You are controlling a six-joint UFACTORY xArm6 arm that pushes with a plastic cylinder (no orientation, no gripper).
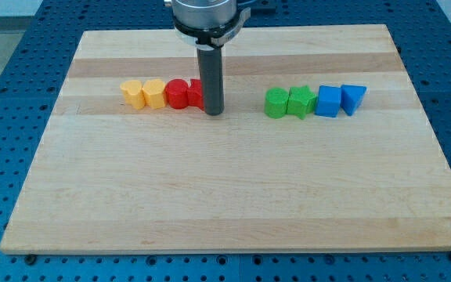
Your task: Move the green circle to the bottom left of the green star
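Note:
The green circle sits right of the board's middle, touching the left side of the green star. My tip is down on the board to the left of the green circle, about a block's width or more away from it. The rod stands just in front of a red block and partly hides it.
A row at the left holds two yellow blocks, a red circle-like block and the partly hidden red block. Right of the green star stand a blue cube-like block and a blue triangle. The wooden board lies on a blue perforated table.

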